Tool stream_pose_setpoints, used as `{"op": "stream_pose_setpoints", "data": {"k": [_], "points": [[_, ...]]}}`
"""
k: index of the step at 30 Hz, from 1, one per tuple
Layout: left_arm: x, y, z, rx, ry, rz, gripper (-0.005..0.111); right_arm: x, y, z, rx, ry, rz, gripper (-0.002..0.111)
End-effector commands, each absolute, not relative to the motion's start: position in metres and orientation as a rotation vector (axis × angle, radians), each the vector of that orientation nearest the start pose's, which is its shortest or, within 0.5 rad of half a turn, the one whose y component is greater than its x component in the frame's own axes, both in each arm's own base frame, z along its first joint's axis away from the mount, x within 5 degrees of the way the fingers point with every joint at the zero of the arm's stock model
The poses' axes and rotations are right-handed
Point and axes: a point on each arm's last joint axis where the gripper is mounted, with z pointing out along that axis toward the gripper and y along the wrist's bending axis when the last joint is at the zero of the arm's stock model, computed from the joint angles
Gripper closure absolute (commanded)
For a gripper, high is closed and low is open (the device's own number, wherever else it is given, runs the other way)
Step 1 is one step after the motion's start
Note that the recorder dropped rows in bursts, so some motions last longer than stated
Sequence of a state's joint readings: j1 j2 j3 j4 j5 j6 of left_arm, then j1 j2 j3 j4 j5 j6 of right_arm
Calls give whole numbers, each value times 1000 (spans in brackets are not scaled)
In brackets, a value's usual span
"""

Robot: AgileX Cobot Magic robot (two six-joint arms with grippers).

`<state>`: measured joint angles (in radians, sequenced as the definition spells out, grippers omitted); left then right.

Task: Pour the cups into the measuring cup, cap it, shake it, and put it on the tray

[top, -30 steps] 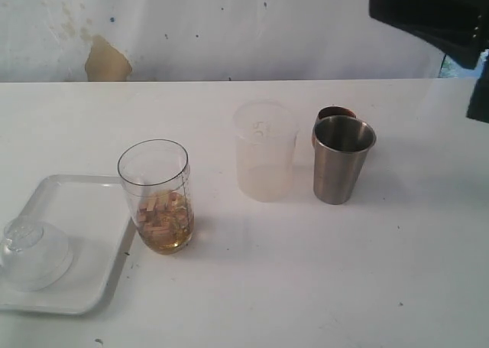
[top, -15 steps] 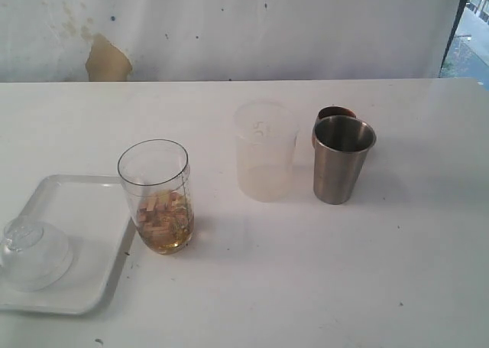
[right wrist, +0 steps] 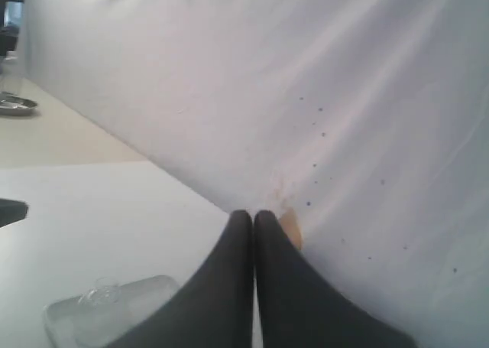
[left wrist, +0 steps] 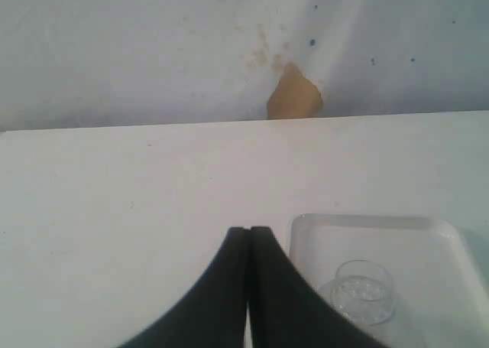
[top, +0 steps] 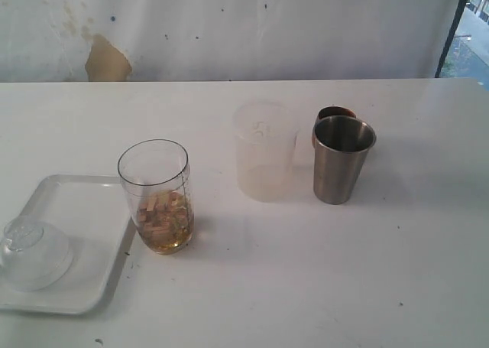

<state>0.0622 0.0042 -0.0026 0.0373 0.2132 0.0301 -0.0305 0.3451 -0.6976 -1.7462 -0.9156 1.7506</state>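
**A:** Just right of the white tray (top: 84,210), touching its rim, the measuring cup (top: 155,199) stands upright. It is clear with dark graduation lines, holds tan chunks in amber liquid at the bottom, and is uncapped.

**B:** Any writing?

**A:** Raised figures on the frosted tumbler (top: 265,153), too faint to read. The steel cup (top: 342,160) stands beside it, the wooden cup (top: 335,114) just behind.

**B:** Grippers?

**A:** Left gripper (left wrist: 249,233) and right gripper (right wrist: 254,216) each have their jaws pressed together, holding nothing.
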Motion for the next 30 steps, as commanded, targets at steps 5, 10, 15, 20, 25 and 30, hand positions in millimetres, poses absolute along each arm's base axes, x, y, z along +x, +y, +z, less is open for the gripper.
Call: {"op": "stream_pose_setpoints", "data": {"k": [5, 10, 15, 20, 25, 30], "points": [[56, 4, 194, -3, 1693, 94, 107, 17, 74, 392, -840, 1208, 558, 108], [56, 4, 194, -3, 1693, 94, 107, 20, 65, 410, -541, 1084, 721, 108], [56, 4, 194, -3, 1693, 94, 107, 29, 38, 409, -125, 961, 759, 108], [56, 4, 194, -3, 1693, 94, 107, 33, 23, 386, -16, 898, 571, 108], [56, 4, 194, -3, 1693, 94, 107, 34, 23, 361, -155, 832, 281, 108], [56, 4, 194, -3, 1693, 94, 107, 48, 7, 328, -34, 899, 97, 108]]}}
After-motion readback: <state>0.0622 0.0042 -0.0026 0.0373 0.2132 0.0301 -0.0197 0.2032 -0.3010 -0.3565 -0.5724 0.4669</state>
